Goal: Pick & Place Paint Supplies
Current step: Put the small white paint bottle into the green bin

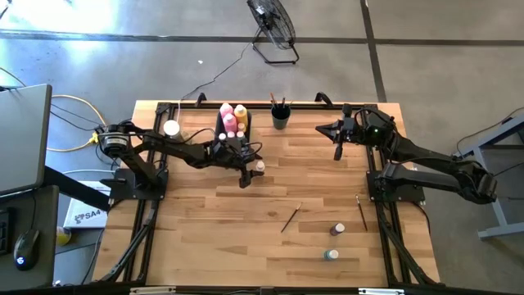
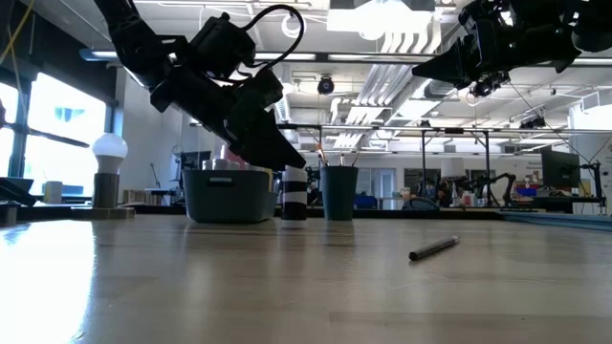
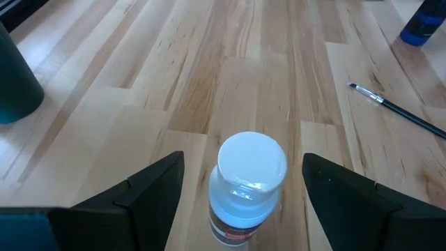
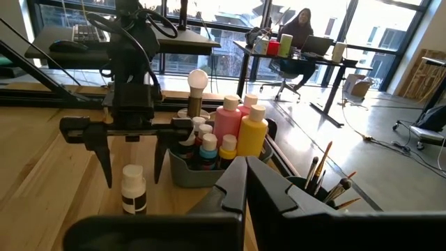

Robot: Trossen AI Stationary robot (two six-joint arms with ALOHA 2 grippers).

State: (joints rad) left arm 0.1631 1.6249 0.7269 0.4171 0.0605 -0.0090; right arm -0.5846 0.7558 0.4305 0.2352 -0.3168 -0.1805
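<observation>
Left wrist view: left hand straddling small bottle

Legible text: one item only. A white box lying on the floor off the table's left side, beside the left arm's base, carries dark printed characters that appear to read "SA4", though the print is small. The small bottle's dark label band shows no readable characters. No other text, numbers or signs can be read.
</observation>
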